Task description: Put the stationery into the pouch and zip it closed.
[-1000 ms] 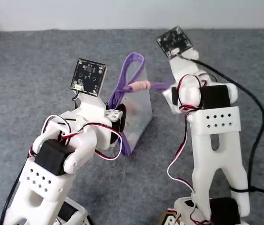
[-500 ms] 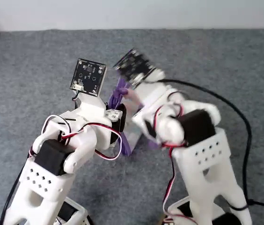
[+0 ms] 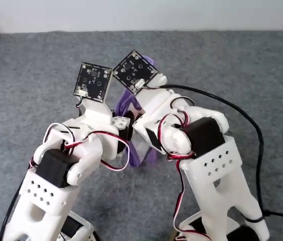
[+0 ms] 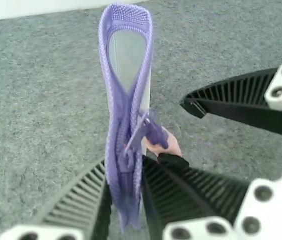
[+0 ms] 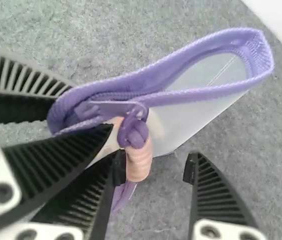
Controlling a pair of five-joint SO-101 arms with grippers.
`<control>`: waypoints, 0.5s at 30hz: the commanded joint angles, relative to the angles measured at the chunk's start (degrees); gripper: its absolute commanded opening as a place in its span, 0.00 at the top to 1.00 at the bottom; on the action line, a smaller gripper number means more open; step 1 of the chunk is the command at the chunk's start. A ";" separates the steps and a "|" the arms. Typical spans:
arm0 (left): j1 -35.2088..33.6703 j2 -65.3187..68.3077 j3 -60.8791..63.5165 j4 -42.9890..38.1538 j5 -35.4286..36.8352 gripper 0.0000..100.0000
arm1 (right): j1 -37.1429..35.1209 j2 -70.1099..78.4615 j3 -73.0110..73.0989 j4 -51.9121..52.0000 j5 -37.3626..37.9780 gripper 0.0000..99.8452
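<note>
Arms stand side by side on the grey mat (image 3: pixel 26 65), the left arm (image 3: pixel 56 175) and the right arm (image 3: pixel 211 165) bent in toward each other. Between them the pouch (image 4: pixel 127 55) hangs in the air. It has clear walls and a purple zip band (image 4: pixel 111 100). The left gripper (image 4: pixel 126 172) pinches the near end of that band tight. Just past it, the purple zip pull (image 5: pixel 131 131) hangs by a small pink thing (image 5: pixel 138 160). The right gripper (image 5: pixel 155 161) has its fingers wide apart, one just beside the pink thing. Farther on, the band spreads into a long open loop.
</note>
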 commanded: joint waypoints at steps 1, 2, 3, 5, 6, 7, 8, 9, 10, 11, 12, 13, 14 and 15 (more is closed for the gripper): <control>0.18 -0.88 -0.84 0.00 -0.53 0.99 | -1.63 1.19 -1.23 -1.01 -0.79 0.81; 0.18 -0.88 -0.84 -0.09 -0.53 0.99 | -2.24 1.54 -1.23 -1.10 -1.58 0.81; 0.18 -0.88 -0.84 -0.09 -0.53 0.99 | -2.59 1.89 -1.23 -1.19 -2.46 0.81; 0.18 -0.97 -0.75 -0.09 -0.53 0.99 | -2.95 2.59 -1.23 -0.75 -3.52 0.81; 0.18 -0.97 -0.75 -0.09 -0.53 0.99 | -2.95 3.03 -1.23 -0.92 -3.52 0.81; 0.18 -0.97 -0.75 -0.09 -0.53 0.99 | -2.95 3.56 -1.23 -1.19 -3.52 0.81; 0.18 -0.97 -0.66 -0.09 -0.53 0.99 | -2.95 4.00 -1.23 -1.54 -3.34 0.81; 0.18 -0.97 -0.66 -0.09 -0.53 0.99 | -2.86 4.35 -1.23 -1.89 -3.43 0.81; 0.18 -0.97 -0.66 -0.09 -0.53 0.99 | -2.86 4.70 -1.23 -2.07 -3.43 0.81; 0.18 -0.97 -0.66 -0.09 -0.53 0.99 | -2.95 4.88 -1.23 -2.07 -3.43 0.81; 0.18 -0.97 -0.66 -0.09 -0.53 0.99 | -2.95 5.14 -1.23 -2.07 -3.43 0.81; 0.18 -0.97 -0.66 -0.09 -0.53 0.99 | -3.12 5.49 -1.23 -2.07 -3.43 0.81; 0.18 -0.97 -0.66 -0.09 -0.53 0.99 | -3.56 5.93 -1.23 -2.07 -3.16 0.81; 0.18 -0.97 -0.66 -0.09 -0.53 0.99 | -3.65 6.29 -1.23 -2.07 -3.08 0.81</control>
